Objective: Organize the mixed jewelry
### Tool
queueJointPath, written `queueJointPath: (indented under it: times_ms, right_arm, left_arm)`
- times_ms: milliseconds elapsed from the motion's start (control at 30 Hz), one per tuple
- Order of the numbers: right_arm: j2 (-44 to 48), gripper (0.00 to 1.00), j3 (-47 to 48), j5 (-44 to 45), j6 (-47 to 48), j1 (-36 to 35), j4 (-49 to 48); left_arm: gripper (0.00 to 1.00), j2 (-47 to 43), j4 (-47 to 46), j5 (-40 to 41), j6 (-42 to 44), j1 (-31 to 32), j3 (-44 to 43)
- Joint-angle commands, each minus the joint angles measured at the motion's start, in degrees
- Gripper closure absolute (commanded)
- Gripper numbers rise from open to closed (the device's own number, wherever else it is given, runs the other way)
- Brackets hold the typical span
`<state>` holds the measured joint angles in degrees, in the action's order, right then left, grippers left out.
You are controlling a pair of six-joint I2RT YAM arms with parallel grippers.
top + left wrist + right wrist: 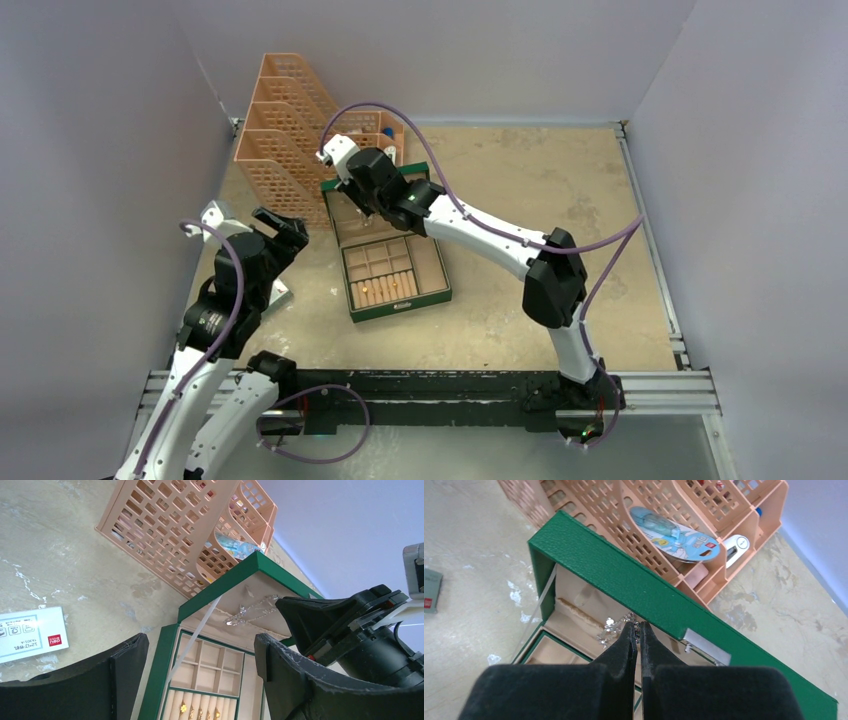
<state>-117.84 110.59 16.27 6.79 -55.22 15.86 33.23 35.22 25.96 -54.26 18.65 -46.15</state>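
Nearest the arms' bases, the left gripper [200,647] hung with its jaws wide apart and nothing between them, just left of the open green box [402,309] on the table [520,200]. A white block [30,630] with markings lay flat on the table beside that gripper, apart from the box. Several small gold rings [200,712] sat in the slotted row along the box's near edge; the square compartments behind them looked bare. Farther back, the lid [624,575] stood raised, a silvery chain [250,612] lying against its pale lining. The right gripper [638,626] reached down over the lid's top edge, its fingers drawn almost together with the tips at the chain; whether they pinched it could not be told. Behind the box stood a peach organizer [285,130].
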Motion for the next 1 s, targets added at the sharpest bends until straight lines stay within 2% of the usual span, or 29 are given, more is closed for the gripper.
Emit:
queueJointPath:
  times_ms: [0, 467, 733, 967]
  right_arm:
    - [2.2, 1.0, 0.9, 4.8, -0.3, -0.3, -4.5]
    - [1.6, 1.0, -0.1, 13.2, -2.6, -0.3, -6.5]
    - [3.1, 0.95, -3.3, 13.7, -3.9, -0.3, -6.8]
    - [2.5, 0.98, -2.9, 12.3, -5.7, -0.3, -4.9]
  left_arm:
    - [0.22, 0.1, -3.1, -0.2, 1.0, -0.4, 0.3]
    - [0.22, 0.6, -3.7, -2.0, 2.0, -0.4, 0.4]
    - [0.22, 1.3, -4.0, -2.9, 2.3, -0.4, 0.4]
    - [0.22, 1.8, -4.3, -3.4, 2.7, -0.4, 0.4]
